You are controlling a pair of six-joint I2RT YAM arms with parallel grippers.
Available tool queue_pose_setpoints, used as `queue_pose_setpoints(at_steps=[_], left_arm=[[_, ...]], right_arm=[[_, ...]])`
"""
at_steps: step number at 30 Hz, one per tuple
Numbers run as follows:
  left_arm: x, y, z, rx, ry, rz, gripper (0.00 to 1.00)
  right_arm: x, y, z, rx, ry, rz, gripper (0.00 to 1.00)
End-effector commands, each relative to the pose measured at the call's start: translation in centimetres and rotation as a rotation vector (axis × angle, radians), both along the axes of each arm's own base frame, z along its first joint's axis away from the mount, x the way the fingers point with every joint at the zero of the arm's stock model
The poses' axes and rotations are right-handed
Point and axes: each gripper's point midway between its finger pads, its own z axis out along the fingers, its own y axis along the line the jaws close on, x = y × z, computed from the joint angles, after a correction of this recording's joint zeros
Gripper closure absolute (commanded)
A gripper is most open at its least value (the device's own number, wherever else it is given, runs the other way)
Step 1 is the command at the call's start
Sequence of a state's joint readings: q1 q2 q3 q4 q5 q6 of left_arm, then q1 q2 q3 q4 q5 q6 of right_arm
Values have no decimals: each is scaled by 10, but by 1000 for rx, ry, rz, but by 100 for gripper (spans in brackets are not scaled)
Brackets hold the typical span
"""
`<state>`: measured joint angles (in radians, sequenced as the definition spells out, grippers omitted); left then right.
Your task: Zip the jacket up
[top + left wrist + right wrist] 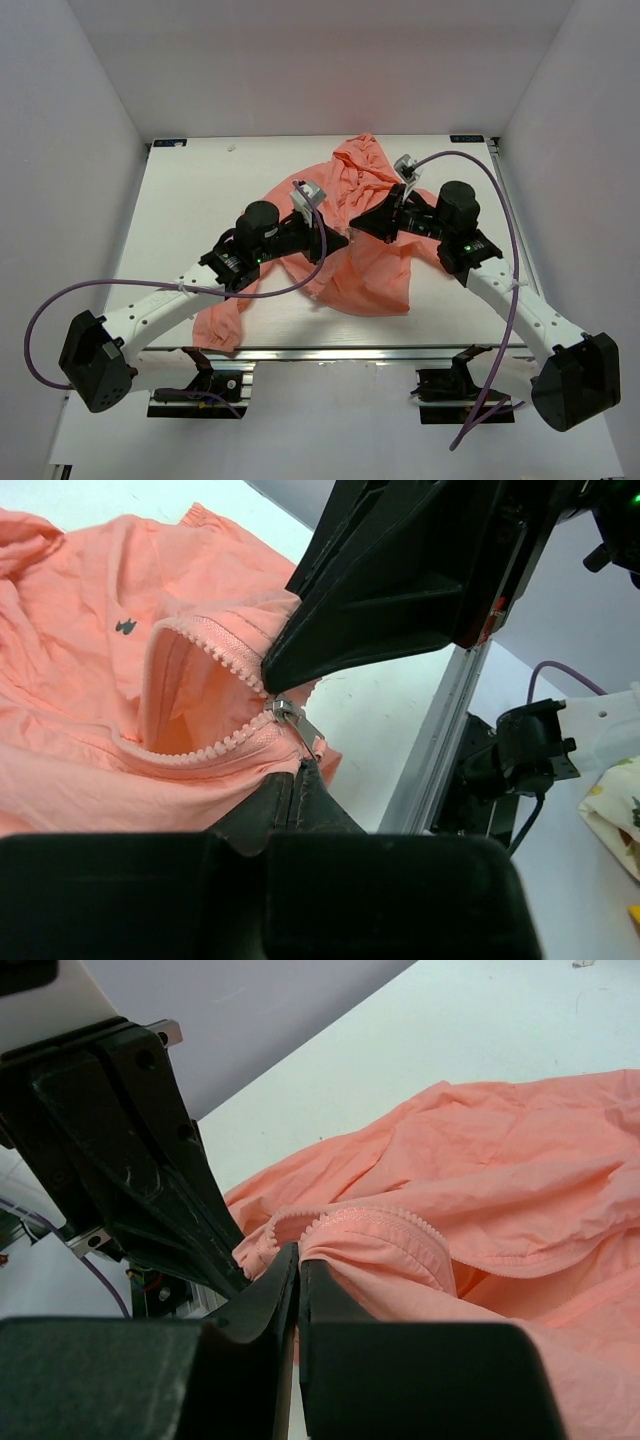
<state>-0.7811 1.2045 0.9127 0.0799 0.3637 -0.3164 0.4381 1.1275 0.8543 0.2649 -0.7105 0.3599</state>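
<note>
Left pincer (300, 785) is clamped tight on the jacket (375, 275) just below the zipper slider (286, 713). Right pincer (298, 1268) is also closed hard, pinching the toothed zipper edge (210, 640) just above the slider. The two tips are nearly touching, so there's no working room between them. Teeth are splayed apart above the slider. Jacket sits mid-desk, skewed right, with its top end at the far edge and one sleeve (215, 325) close to the near edge. Desk (200, 190) is bare on the left, with only a narrow strip bare on the right. White walls (60, 150) box in the left, far and right sides.
</note>
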Motion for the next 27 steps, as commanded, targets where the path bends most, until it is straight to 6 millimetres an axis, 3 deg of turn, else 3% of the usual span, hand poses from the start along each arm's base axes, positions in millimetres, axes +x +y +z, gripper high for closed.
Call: queue_pose_setpoints(at_steps=[1,3,6,10,14,18,21,22,23,26,27], left_arm=[[-21,-1,-17,14,86,-72,100],[-21,-2,-19,17,93,-75,100],[-21,-3,-26,33,123,-77,100],[-18,-4,-31,38,167,-48,100],[-14,-2,-34,38,176,-23,100],[-15,-4,-39,36,197,-25,100],[-15,-5,-40,30,216,-21,100],[-15,-5,-39,24,224,-20,100],[-14,-6,-38,18,227,-13,100],[-10,-8,-38,12,249,9,100],[-9,-9,-37,8,254,9,100]], right_arm=[[11,-7,7,13,-62,-48,97],[7,-7,-8,17,-47,-39,99],[9,-8,-8,18,-63,-56,95],[19,-14,-6,-11,-68,-122,62],[22,-21,-10,-68,-98,-156,37],[20,-25,-6,-104,-133,-152,29],[28,-33,0,-139,-179,-215,23],[36,-41,7,-145,-203,-281,21],[43,-46,12,-156,-232,-325,11],[71,-71,60,-101,-284,-556,11],[76,-78,92,-41,-320,-618,11]])
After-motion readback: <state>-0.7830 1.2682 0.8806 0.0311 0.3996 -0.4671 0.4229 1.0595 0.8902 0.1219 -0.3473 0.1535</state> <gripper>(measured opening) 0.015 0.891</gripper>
